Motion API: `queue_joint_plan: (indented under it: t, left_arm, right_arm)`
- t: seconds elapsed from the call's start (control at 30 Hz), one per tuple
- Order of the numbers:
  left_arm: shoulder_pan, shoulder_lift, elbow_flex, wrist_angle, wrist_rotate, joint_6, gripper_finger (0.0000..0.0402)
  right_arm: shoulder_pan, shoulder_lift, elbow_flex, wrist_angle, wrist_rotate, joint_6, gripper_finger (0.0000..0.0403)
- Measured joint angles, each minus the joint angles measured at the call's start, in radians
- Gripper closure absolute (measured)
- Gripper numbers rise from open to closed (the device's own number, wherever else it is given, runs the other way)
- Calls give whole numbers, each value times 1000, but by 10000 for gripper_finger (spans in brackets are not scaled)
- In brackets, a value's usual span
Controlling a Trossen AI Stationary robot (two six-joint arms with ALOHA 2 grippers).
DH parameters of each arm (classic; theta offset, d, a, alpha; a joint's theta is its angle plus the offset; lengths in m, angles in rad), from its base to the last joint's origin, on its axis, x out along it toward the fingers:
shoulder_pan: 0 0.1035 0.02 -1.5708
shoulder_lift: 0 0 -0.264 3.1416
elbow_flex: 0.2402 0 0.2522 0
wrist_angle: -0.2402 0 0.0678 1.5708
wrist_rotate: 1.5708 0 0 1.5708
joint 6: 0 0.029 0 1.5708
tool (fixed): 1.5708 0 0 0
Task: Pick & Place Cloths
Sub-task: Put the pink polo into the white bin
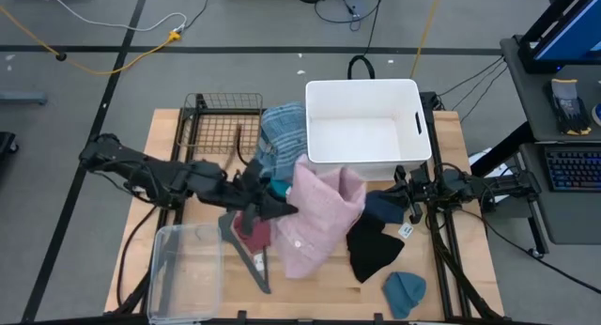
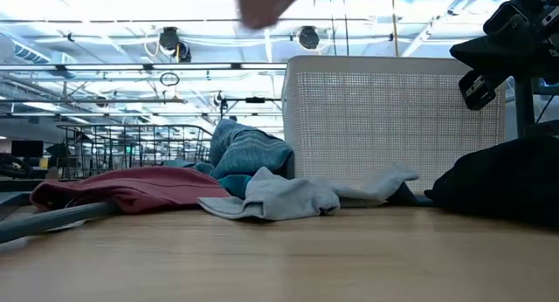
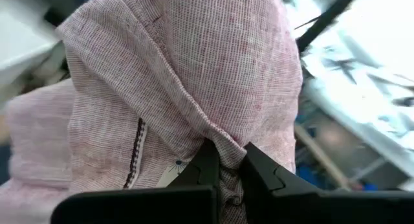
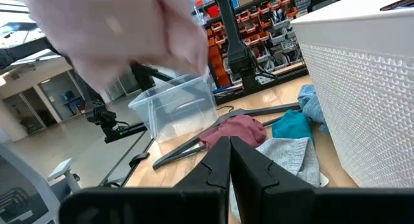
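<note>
The pink button shirt point(image 1: 319, 217) is held off the tabletop point(image 1: 319, 292) by the left gripper point(image 1: 279, 208), whose jaws are clamped on a fold of its fabric point(image 3: 213, 114), seen close in the left wrist view. The shirt hangs just beside the white tub point(image 1: 364, 121). The right gripper point(image 1: 404, 182) is held near the tub's corner with its jaws closed together on nothing. A maroon piece point(image 2: 131, 187), a grey-blue piece point(image 2: 288, 195), a black beanie point(image 1: 374, 248) and a blue beanie point(image 1: 404, 292) are spread on the tabletop
</note>
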Motion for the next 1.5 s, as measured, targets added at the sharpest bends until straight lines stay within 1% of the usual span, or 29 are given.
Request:
queue_joint_plan:
  t: [0.13,0.27,0.5,0.57,0.63,1.0,1.07,1.13,1.2,1.27,1.37,1.4,1.5]
  left_arm:
    - [9,1,0,178,113,199,383]
    - [9,1,1,301,226,400,383]
    - [9,17,1,514,413,604,383]
    - [9,26,1,565,461,633,383]
    - [8,35,1,602,479,635,383]
    - [9,38,1,612,475,612,383]
    - [8,38,1,612,453,601,383]
    - [8,38,1,609,389,577,383]
    - [11,37,1,578,290,550,383]
    - [18,37,1,527,167,510,383]
    - [34,38,1,460,-43,382,383]
    - [42,38,1,442,-94,339,383]
    - [70,38,1,401,-200,259,383]
  right_arm:
    - [0,0,0,0,1,0,399]
    - [0,0,0,0,2,0,399]
    - [0,0,0,0,2,0,399]
    - [0,0,0,0,2,0,399]
    - [0,0,0,0,2,0,399]
    - [0,0,0,-1,2,-4,399]
    - [0,0,0,-1,2,-4,399]
    - [0,0,0,-1,3,-4,399]
    - [0,0,0,-1,3,-3,399]
    - [0,0,0,-1,3,-2,399]
    - [0,0,0,-1,3,0,399]
    - [0,0,0,-1,3,0,399]
    - [0,0,0,0,3,0,399]
